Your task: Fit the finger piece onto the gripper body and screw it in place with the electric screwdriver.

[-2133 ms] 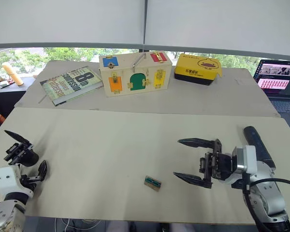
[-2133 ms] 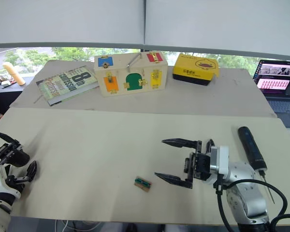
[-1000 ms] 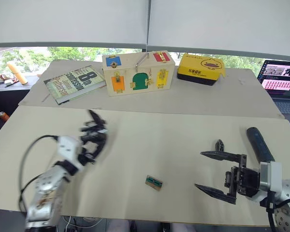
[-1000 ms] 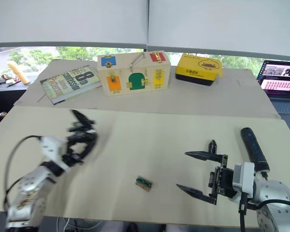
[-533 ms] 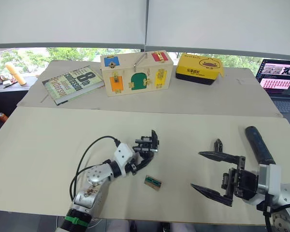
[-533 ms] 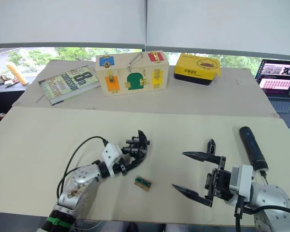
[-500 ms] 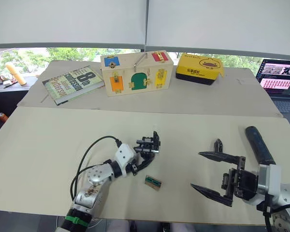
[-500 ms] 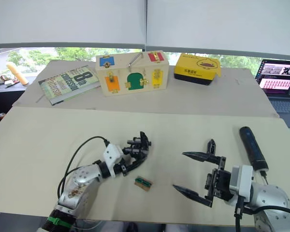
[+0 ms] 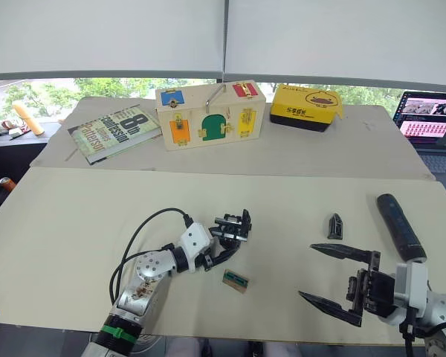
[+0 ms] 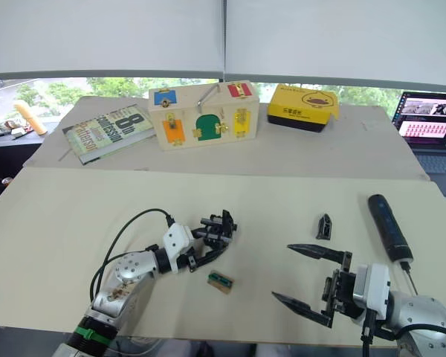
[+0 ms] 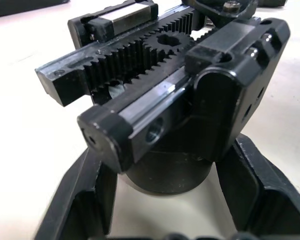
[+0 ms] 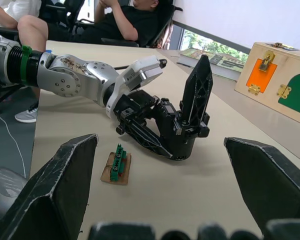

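Your chunky black gripper body with its round base and one pointed finger (image 9: 233, 225) now sits in the middle of the beige table, a little toward the near edge, where a second ago it was being carried in from the table's left side; the left gripper (image 9: 224, 245) has brought it there and its two black fingers are opening around the round base, as the left wrist view shows with a finger (image 11: 82, 197) on each side. The small black plastic wedge of a finger piece (image 9: 334, 225) lies right of centre, well apart from the body, and the right gripper (image 9: 334, 279) has drawn back toward the near edge, so the wedge lies uncovered just beyond its upper finger; that gripper is spread wide and holds nothing. The thick dark blue-black pen-shaped electric screwdriver (image 9: 398, 225) lies untouched near the right edge. I judge the body is staged, and picking up the wedge comes next. A tiny green-topped rectangular block (image 9: 236, 280) rests just in front of the body. Along the far edge stand a pale wooden latch box with coloured doors (image 9: 209, 113), all shut, and a closed yellow box (image 9: 305, 105); their contents are hidden.
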Controlling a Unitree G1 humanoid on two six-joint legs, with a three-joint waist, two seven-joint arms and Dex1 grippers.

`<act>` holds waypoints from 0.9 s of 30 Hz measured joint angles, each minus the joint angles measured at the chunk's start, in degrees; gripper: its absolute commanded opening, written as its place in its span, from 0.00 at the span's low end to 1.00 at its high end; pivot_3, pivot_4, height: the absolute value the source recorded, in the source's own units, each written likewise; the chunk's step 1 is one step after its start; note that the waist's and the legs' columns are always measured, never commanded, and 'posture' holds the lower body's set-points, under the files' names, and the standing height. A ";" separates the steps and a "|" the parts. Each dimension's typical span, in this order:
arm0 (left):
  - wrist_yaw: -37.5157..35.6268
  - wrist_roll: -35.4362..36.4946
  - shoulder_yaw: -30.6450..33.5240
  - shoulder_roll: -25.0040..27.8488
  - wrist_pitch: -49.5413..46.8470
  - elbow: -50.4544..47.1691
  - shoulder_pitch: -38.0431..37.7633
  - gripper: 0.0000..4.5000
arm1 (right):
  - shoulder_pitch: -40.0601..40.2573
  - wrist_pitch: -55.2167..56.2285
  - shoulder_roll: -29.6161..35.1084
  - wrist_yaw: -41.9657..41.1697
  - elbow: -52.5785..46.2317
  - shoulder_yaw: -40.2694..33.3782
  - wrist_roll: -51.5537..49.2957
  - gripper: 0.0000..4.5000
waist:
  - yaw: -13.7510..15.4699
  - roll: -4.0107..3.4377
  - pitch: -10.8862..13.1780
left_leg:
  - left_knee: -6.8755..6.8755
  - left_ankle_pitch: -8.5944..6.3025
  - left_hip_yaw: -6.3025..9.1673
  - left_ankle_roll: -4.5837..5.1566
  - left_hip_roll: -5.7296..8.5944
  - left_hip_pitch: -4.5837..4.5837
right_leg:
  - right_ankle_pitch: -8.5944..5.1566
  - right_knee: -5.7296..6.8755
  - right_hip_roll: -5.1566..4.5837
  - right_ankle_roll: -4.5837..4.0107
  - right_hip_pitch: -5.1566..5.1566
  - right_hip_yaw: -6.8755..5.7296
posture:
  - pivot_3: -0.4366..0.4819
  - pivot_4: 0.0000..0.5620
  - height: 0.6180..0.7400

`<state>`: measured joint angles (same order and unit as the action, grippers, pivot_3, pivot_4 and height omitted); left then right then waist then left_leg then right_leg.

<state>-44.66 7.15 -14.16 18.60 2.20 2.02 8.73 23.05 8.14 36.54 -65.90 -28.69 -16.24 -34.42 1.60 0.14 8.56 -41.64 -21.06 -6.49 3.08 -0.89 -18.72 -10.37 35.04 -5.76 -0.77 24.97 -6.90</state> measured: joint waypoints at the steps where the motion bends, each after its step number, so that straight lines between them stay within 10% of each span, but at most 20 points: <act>1: -0.12 0.09 0.09 0.07 -0.09 0.01 0.01 0.99 | 0.13 0.15 0.00 0.01 0.01 -0.16 0.00 1.00 | -0.05 0.00 0.00 | 0.00 0.00 0.00 0.00 -0.01 0.01 | 0.00 0.00 0.00 0.00 0.00 0.00 | 0.48 0.27 1.00; 16: -20.19 8.86 4.79 11.84 -2.30 10.47 7.84 0.99 | 3.61 1.95 -0.42 0.31 -0.06 -1.22 0.07 1.00 | -0.31 0.00 0.01 | 0.00 0.00 -0.02 0.00 0.06 -0.05 | -0.02 0.04 -0.07 0.00 0.04 -0.09 | 0.48 0.27 1.00; 27: -36.06 6.30 1.02 4.00 5.67 32.22 25.80 0.99 | 4.61 2.36 -0.96 1.54 -0.85 -1.41 0.71 1.00 | 0.10 0.04 0.03 | -0.19 0.02 -0.07 0.01 0.12 -0.33 | 0.01 -0.11 0.40 0.11 0.09 -0.06 | 0.48 0.27 1.00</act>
<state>-80.73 13.46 -13.14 22.60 7.87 34.24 34.53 27.66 10.49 35.59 -64.36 -29.54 -17.65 -33.71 1.70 0.18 8.59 -41.83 -21.03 -6.56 3.09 -0.77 -19.05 -10.36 34.94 -5.37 -0.66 25.06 -6.97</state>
